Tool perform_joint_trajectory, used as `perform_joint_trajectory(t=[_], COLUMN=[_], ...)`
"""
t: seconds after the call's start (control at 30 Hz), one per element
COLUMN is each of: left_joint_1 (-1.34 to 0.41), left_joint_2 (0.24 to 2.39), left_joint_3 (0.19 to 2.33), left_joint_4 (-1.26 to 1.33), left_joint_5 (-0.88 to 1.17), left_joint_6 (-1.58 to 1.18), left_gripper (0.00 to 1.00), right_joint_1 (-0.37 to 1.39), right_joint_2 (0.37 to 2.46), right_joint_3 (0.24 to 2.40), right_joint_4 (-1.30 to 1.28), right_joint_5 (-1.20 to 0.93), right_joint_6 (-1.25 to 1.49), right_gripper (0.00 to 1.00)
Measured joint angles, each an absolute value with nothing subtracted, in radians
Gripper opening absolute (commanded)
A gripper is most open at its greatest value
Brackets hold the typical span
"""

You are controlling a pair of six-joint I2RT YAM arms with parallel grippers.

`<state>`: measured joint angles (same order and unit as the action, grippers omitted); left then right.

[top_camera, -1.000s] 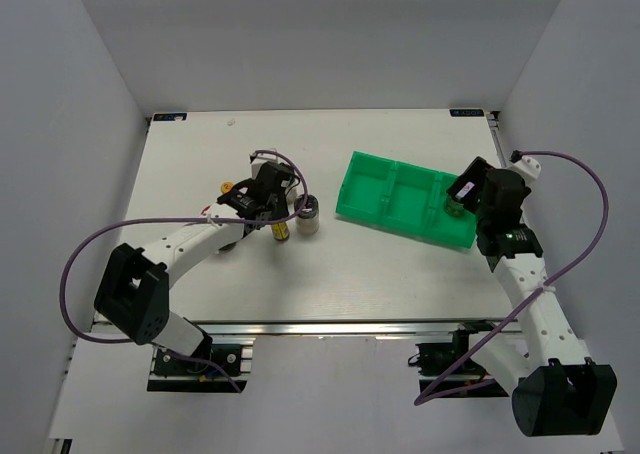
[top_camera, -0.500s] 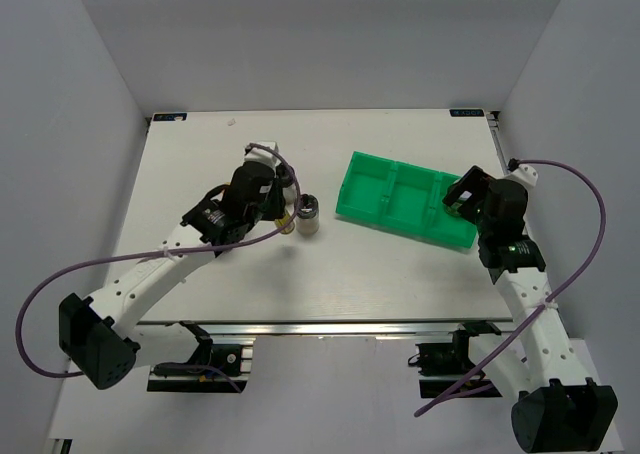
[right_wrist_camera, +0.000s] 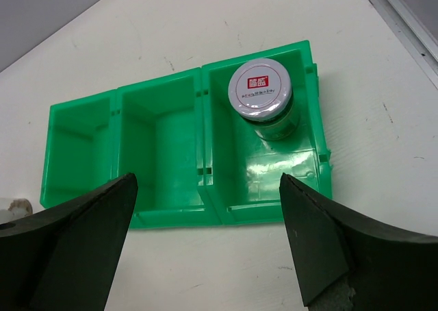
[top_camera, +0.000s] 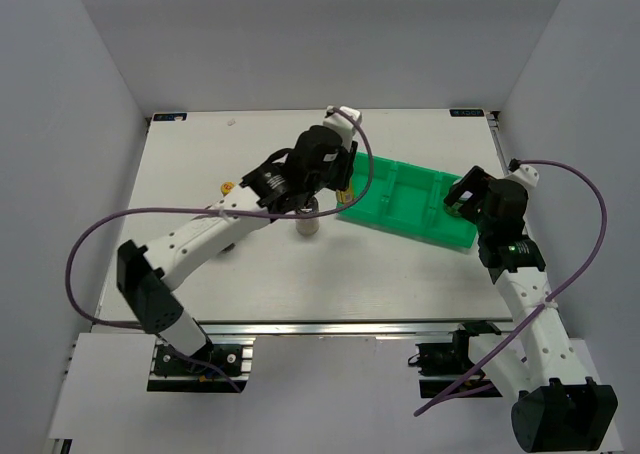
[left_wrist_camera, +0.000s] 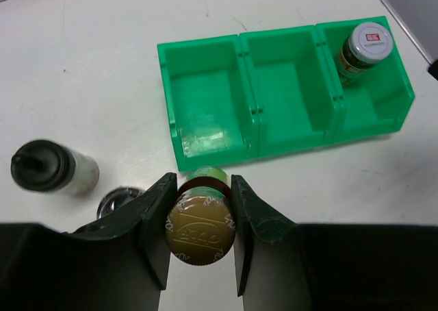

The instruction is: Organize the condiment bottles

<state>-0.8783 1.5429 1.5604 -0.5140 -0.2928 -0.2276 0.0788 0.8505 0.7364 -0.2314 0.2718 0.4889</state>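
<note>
My left gripper [left_wrist_camera: 200, 188] is shut on the dark yellow-capped bottle [left_wrist_camera: 200, 230] and holds it above the table, just in front of the left compartment of the green bin [left_wrist_camera: 198, 45]. In the top view that gripper [top_camera: 338, 182] is at the bin's left end [top_camera: 395, 189]. A red-labelled jar [right_wrist_camera: 261, 92] stands in the right compartment and also shows in the left wrist view [left_wrist_camera: 366, 44]. My right gripper [right_wrist_camera: 205, 188] is open and empty, at the right end of the bin [right_wrist_camera: 164, 218]. A clear bottle with a black cap [left_wrist_camera: 44, 166] stands on the table, left of the bin.
Another cap [left_wrist_camera: 118, 201] shows beside my left finger, its body hidden. The clear bottle [top_camera: 308, 219] is under the left arm in the top view. A small orange-yellow item [top_camera: 228, 187] lies further left. The bin's left and middle compartments hold nothing.
My left arm has swung right from the bottle cluster to the bin's left end, carrying the yellow-capped bottle. My right gripper drew back slightly from the bin's right compartment, then stayed still.
</note>
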Motion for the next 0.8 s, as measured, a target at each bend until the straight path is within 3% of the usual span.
perform_joint_trajectory(t=[0.3, 0.53, 0.8], left_joint_1=[-0.873, -0.854, -0.834], left_joint_2=[1.886, 2.167, 2.218], left_joint_3=[1.764, 2.072, 2.129], left_joint_4=[-0.416, -0.413, -0.395], left_joint_5=[-0.382, -0.402, -0.334], left_joint_6=[-0.151, -0.124, -0.123], left_gripper=[0.11, 0.08, 0.12], right_joint_1=[0.079, 0.079, 0.079], right_joint_2=[0.857, 0.882, 0.907], right_joint_3=[0.736, 0.736, 0.719], right_joint_4=[-0.230, -0.230, -0.206], right_joint_5=[0.298, 0.313, 0.330], right_joint_6=[0.489, 0.488, 0.488], right_gripper=[0.89, 0.89, 0.89])
